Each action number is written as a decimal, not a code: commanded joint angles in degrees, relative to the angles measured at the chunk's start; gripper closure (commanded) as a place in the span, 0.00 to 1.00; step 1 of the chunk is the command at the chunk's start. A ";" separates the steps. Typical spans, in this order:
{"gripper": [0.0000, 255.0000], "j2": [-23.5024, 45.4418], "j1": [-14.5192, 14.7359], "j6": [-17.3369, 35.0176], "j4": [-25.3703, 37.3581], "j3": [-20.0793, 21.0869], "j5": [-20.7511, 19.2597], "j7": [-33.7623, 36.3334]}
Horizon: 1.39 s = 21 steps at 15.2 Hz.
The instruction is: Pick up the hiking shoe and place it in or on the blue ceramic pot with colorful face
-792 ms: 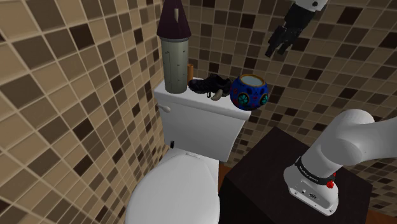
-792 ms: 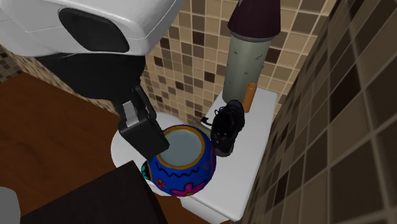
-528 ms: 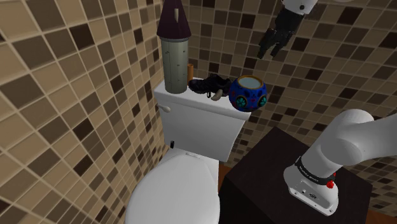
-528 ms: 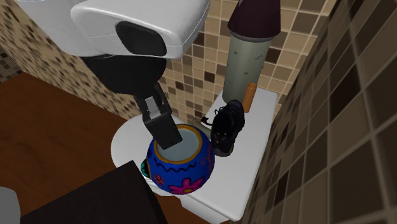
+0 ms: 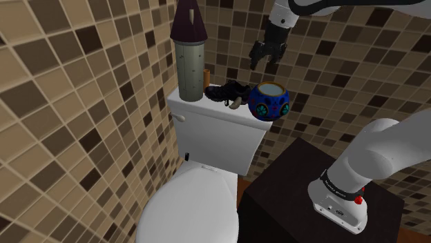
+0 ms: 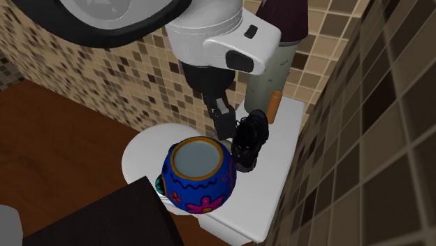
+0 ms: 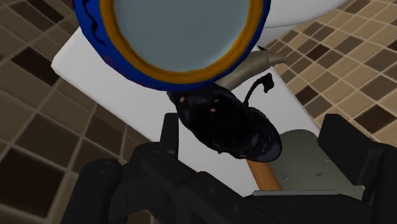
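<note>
A black hiking shoe point(image 5: 226, 91) lies on the white toilet tank lid point(image 5: 207, 108), touching the blue pot point(image 5: 270, 100) with a colourful face and an orange rim. In the second exterior view the shoe point(image 6: 250, 140) sits just behind the pot point(image 6: 198, 175). My gripper point(image 5: 264, 54) hangs in the air above the gap between them, fingers pointing down, open and holding nothing. In the wrist view the shoe point(image 7: 226, 124) appears between my spread fingers point(image 7: 170, 137), well below them, next to the pot's mouth point(image 7: 184, 38).
A tall grey cylinder with a dark cone top point(image 5: 188, 62) and a small orange stick point(image 5: 206, 74) stand on the lid behind the shoe. Brown tiled walls close in on both sides. The toilet bowl point(image 5: 190, 207) and my dark stand point(image 5: 304, 214) lie below.
My gripper has swung toward the shoulder view's left and dropped lower, from right of the pot to above the pot and shoe. Shoe and pot have not moved.
</note>
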 commanded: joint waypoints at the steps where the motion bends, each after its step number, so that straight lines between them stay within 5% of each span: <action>1: 0.00 4.14 -0.10 1.62 1.73 0.78 0.39 2.20; 9: 0.00 21.72 -0.17 5.96 11.93 2.78 0.93 10.16; 21: 0.00 23.39 0.14 11.62 7.98 3.12 1.10 10.10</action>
